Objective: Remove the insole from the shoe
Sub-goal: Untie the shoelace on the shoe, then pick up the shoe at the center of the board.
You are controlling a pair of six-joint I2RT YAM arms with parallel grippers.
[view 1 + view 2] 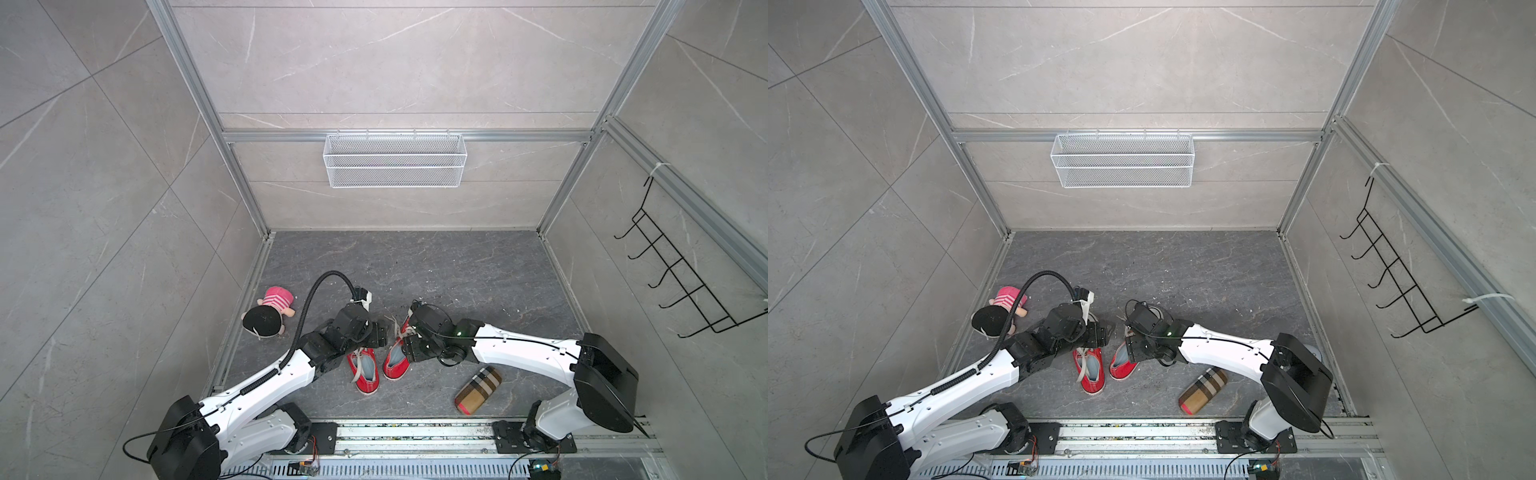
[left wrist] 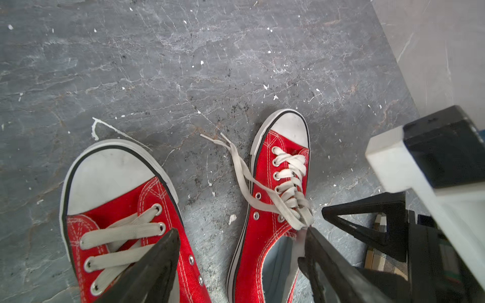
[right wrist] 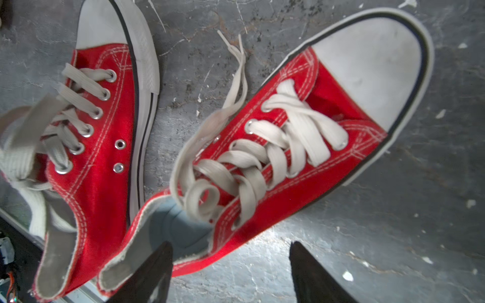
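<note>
Insole (image 3: pixel 178 228) lying inside red shoe (image 3: pixel 301 170), second shoe (image 3: pixel 99 147) just beside
Left claw (image 2: pixel 241 230) and right claw (image 3: pixel 229 244) both spread wide above the shoes, gripping nothing

You have no words, numbers or brand marks to read here. The red shoes (image 3: pixel 275 207) seem plain, though that view is blurry.

Both top views are evenly lit, soft-shadowed and sharp, straight lines bowing at the edges; in the right wrist view glare whitens the floor (image 3: pixel 278 236) beside the shoe (image 3: pixel 275 199); nearby laces (image 3: pixel 18 157) blur.
</note>
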